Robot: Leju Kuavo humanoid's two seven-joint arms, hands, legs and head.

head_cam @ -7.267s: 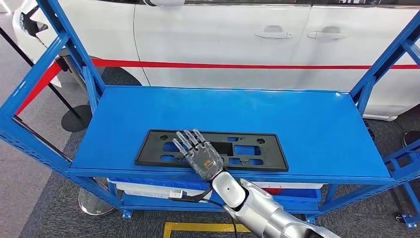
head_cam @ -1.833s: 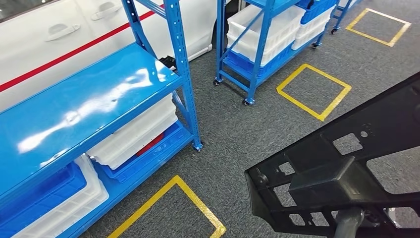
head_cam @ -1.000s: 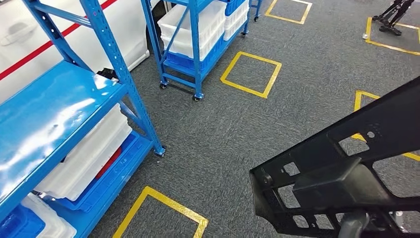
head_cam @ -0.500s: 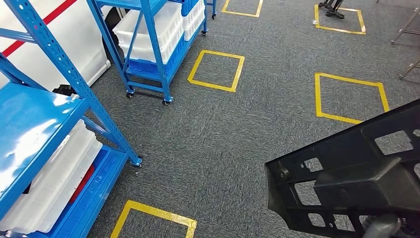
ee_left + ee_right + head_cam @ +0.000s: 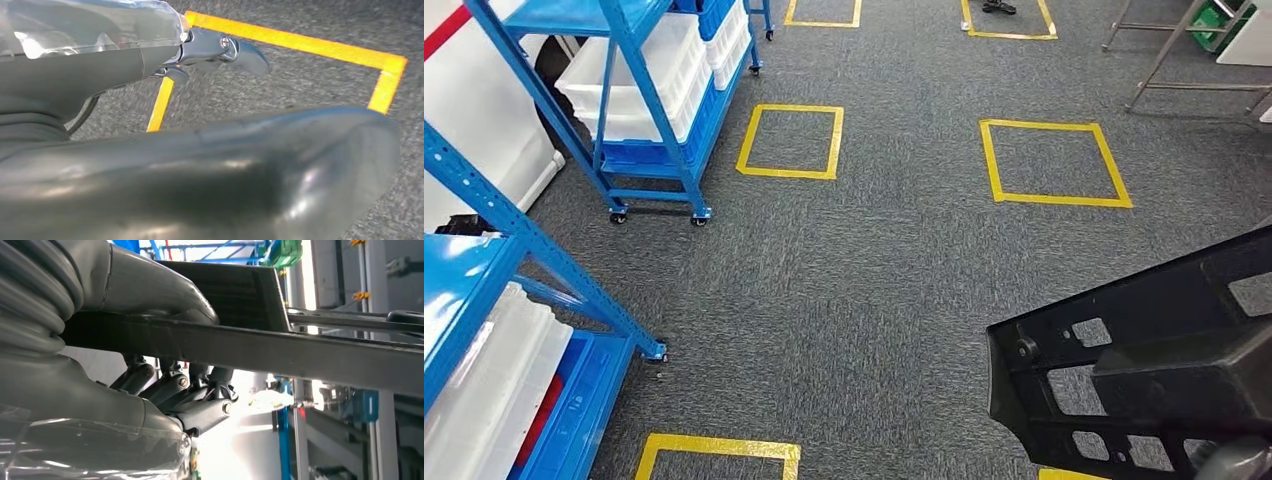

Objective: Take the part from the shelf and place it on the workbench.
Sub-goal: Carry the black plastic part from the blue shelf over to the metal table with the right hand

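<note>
Part (image 5: 1164, 370): black slotted panel, carried edge-on in right hand (image 5: 150, 365), thumb above its rim, fingers (image 5: 200, 410) curled beneath; most of panel juts well beyond hand, out over grey carpet. Left hand (image 5: 220, 47) hangs over yellow floor tape (image 5: 300, 42), holding nothing we can see; whether its fingers lie spread or curled we cannot tell. Risks, as we judge them: long overhang levers panel out of one-sided grip; its far end clips blue shelf (image 5: 534, 250).
</note>
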